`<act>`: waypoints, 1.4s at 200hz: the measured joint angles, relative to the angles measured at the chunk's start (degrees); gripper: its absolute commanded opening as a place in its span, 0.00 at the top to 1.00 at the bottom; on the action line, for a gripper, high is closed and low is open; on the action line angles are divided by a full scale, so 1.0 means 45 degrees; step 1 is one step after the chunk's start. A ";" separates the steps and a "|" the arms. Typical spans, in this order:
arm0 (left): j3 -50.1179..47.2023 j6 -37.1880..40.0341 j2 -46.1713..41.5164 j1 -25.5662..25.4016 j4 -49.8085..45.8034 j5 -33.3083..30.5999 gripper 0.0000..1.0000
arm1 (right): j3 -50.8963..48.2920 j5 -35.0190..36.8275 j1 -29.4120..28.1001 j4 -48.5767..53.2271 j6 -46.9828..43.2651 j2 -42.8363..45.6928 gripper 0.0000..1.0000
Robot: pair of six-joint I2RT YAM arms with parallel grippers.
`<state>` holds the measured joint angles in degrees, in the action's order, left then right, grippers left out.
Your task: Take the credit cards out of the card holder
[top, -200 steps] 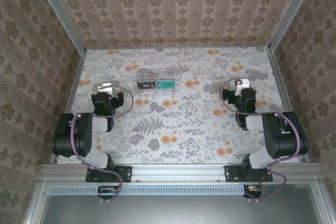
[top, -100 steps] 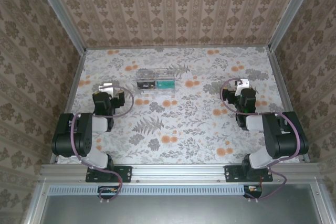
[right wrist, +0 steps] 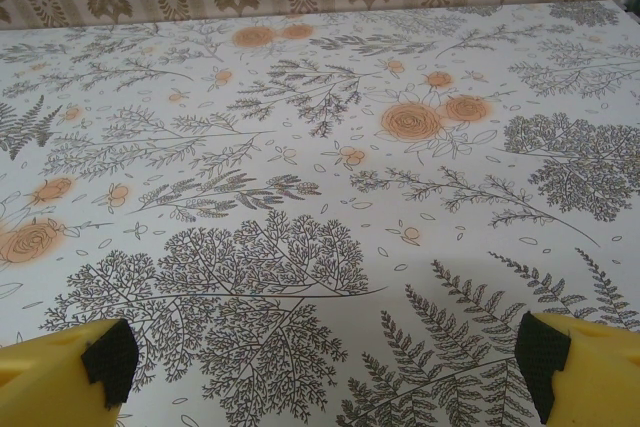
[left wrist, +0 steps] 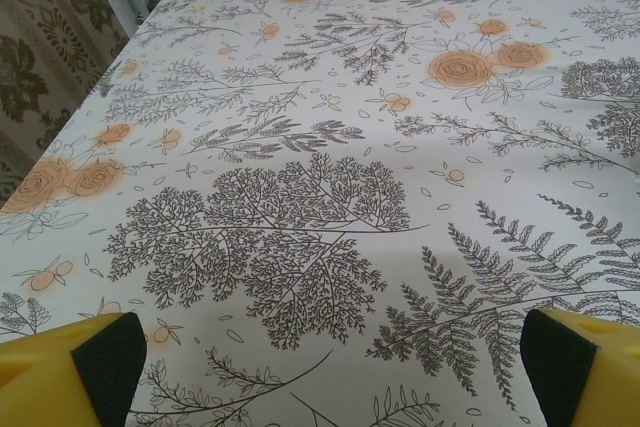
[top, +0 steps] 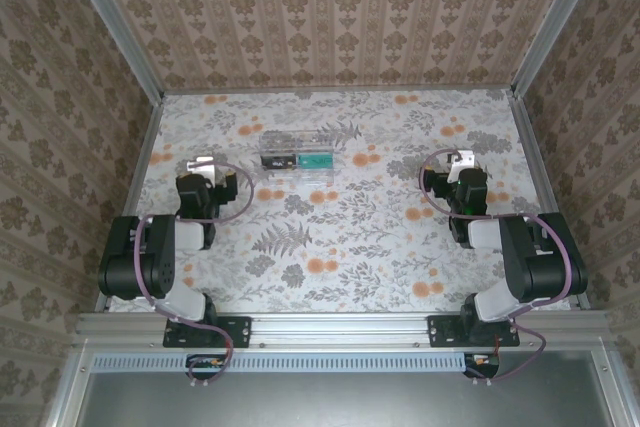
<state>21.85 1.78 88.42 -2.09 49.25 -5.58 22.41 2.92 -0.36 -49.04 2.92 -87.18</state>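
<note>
A clear rectangular plastic box (top: 298, 155) lies on the floral-patterned tabletop (top: 380, 237), at about 11 o'clock from its centre. A dark flat piece (top: 278, 160) and a green piece (top: 318, 160) are seen inside it. Whether the dark piece is the black card holder cannot be told. The left end effector (top: 203, 165), at 9 o'clock, and the right end effector (top: 460, 159), at 3 o'clock, are released, with nothing between their widely spread yellow fingers (left wrist: 40, 372).

Inside the clear box (top: 298, 155) we make out a dark shape (top: 279, 159) and a green shape (top: 318, 160), both too small for us to name. Left of the box, the left gripper (top: 203, 163) has its yellow fingers (left wrist: 50, 377) cut off by the wrist picture's lower edge. Right of the box, the right gripper (top: 461, 158) has its fingers (right wrist: 590, 367) cropped the same way.
</note>
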 measured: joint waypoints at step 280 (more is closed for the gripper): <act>0.8665 -0.8578 0.2424 0.3021 -1.7913 -0.0335 0.27 | 0.4634 0.0398 -0.3298 1.2157 0.5678 0.7597 0.00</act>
<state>60.84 -36.82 99.33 11.51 -31.35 -7.09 43.27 4.71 -15.20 5.67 28.47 -52.99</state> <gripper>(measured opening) 0.801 0.999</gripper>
